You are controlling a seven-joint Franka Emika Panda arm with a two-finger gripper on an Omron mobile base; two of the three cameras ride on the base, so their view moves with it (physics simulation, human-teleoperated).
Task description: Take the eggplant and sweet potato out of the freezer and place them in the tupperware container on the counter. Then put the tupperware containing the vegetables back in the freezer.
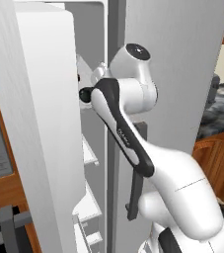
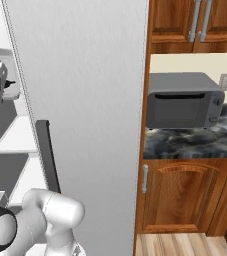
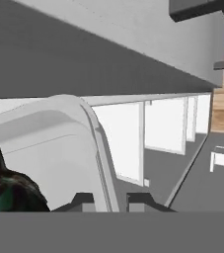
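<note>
While the white arm reaches into the open freezer [image 1: 96,148], the gripper [image 3: 108,200] has its fingers a little apart with nothing between them. Near-black and glossy, the eggplant [image 3: 7,190] lies low at the left of the hand view, beside a white curved bin wall [image 3: 79,133]. On the counter [image 2: 195,142] stands a grey toaster oven [image 2: 182,100].

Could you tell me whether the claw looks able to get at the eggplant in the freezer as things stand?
Probably yes, after opening wider: in the hand view the eggplant lies beside the claw, which is partly open, with nothing visible between them inside the open freezer.
</note>
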